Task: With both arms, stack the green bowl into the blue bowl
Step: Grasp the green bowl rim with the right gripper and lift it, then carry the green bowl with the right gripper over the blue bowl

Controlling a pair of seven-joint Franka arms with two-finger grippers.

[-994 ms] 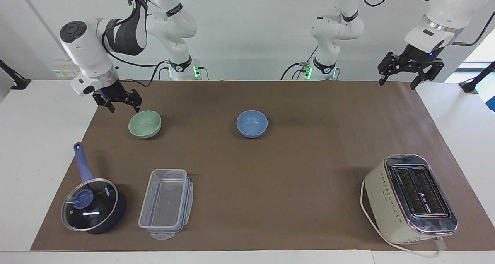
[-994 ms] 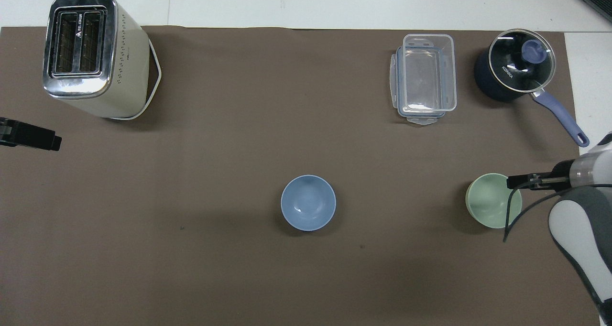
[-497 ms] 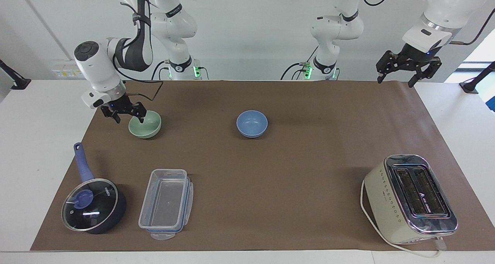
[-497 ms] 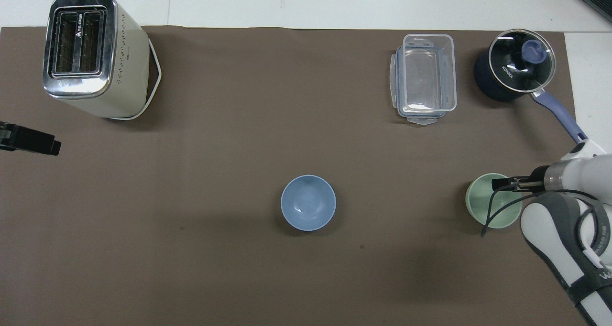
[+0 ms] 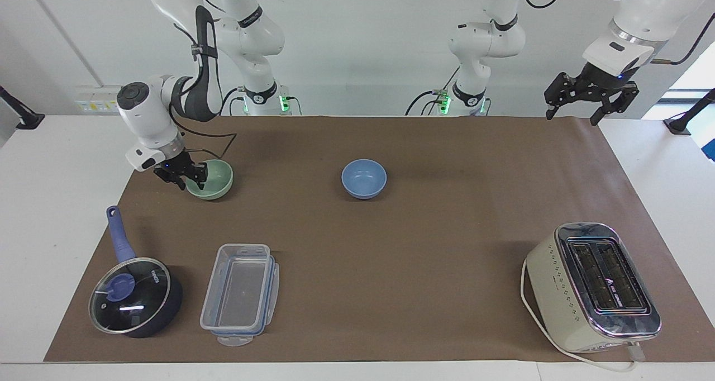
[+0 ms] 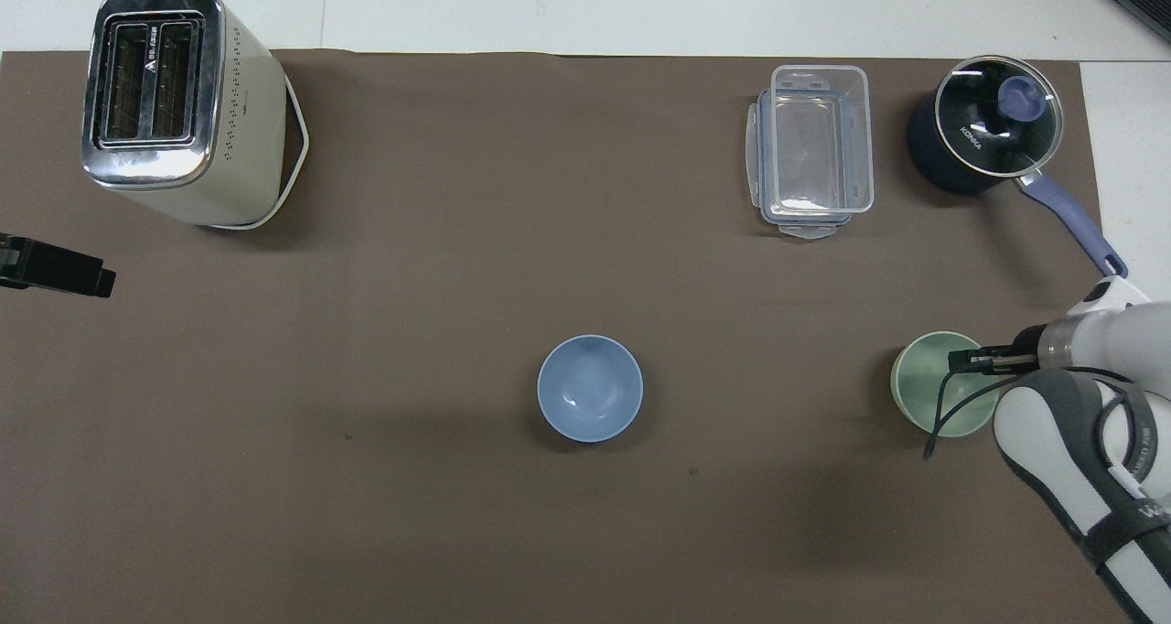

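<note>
Facing view: right gripper (image 5: 189,175) down at green bowl (image 5: 211,180), jaws straddling the rim toward the right arm's end of the table, one finger inside, one outside; pinched or not, cannot tell. Blue bowl (image 5: 363,178) well apart from those jaws, toward the table's middle. Left gripper (image 5: 585,103) raised over the mat's corner, jaws spread, waiting. Overhead view: right gripper (image 6: 972,360) over green bowl (image 6: 942,395) rim; blue bowl (image 6: 590,388) level with it, lying straight toward the left arm's end. Right arm nearer.
</note>
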